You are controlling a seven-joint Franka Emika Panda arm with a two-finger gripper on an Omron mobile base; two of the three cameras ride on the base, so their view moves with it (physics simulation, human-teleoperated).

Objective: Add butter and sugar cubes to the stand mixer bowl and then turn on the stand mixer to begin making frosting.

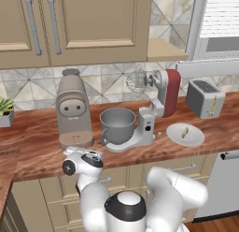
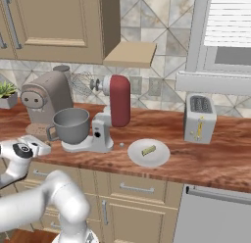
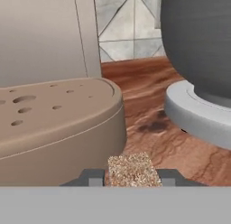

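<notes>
Left base view: wooden surface [image 1: 42, 147] spread ahead of the tool [image 1: 84, 154], which hangs at the front edge. Beyond and to the right, stand mixer [image 1: 158, 97], dark red head tilted up, wire whisk [image 1: 137, 80] raised. Straight ahead and close, beige coffee machine [image 1: 72, 109]. Just right of that, stand mixer bowl [image 1: 117, 125] seated on the mixer's grey base, upright. Farther right, silver toaster [image 1: 204, 98], then white plate [image 1: 185, 134] carrying a small yellowish stick, likely butter [image 1: 185, 132]; both well apart from the tool.

Hand view: coffee machine's perforated drip tray [image 3: 54, 123] to the left, mixer base [image 3: 198, 117] and bowl to the right, bare wood between. Brown speckled sugar cube [image 3: 133, 170] pinched between the fingertips [image 3: 92, 178], jaws closed to the cube's width.
</notes>
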